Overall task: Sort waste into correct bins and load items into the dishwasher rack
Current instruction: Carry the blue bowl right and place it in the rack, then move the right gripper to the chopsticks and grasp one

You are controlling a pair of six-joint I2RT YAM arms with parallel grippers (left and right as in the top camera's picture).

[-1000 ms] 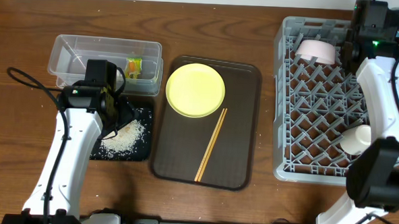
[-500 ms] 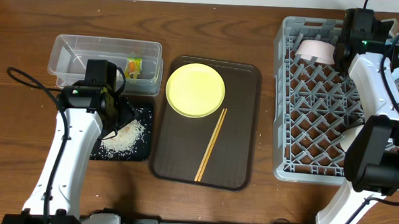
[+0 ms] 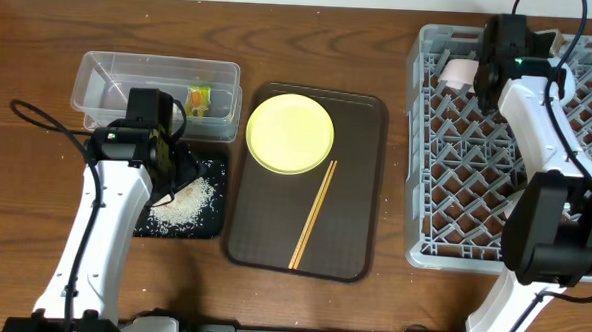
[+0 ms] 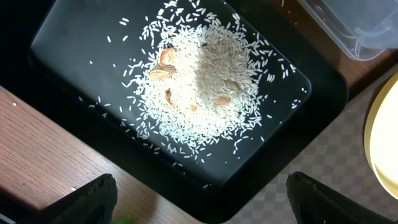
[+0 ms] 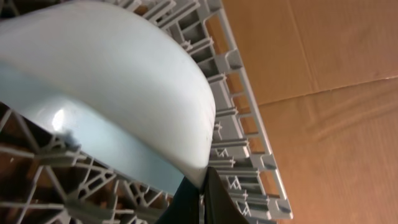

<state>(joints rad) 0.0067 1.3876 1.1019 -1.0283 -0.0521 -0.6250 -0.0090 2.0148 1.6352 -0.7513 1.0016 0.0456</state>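
My left gripper [image 3: 181, 171] is open and empty above the near corner of the black tray [image 3: 216, 168], which holds a heap of rice crumbs [image 3: 184, 206]. The left wrist view shows the rice [image 4: 205, 87], with a few brown bits in it, between my spread fingers [image 4: 202, 205]. The snack wrapper [image 3: 199, 100] lies in the clear tub [image 3: 109, 83]. The yellow-green plate [image 3: 289, 134] and chopsticks [image 3: 314, 215] lie on the brown serving tray. My right gripper [image 3: 485, 69] is shut on the rim of a pale bowl [image 3: 458, 71] at the back left of the grey rack [image 3: 465, 193]. The right wrist view shows the fingers [image 5: 202, 186] pinching that rim [image 5: 124, 74]. The cup is hidden.
The dark brown serving tray [image 3: 263, 245] lies between the bins and the rack. The clear tub's corner [image 4: 354, 25] and the plate's edge [image 4: 385, 137] show in the left wrist view. The rack's outer wall [image 5: 242, 124] runs beside the bowl, with a smooth tan surface beyond it.
My right arm has swung left along the back of the rack and now covers part of the bowl and most of the cup. The left arm has not moved.
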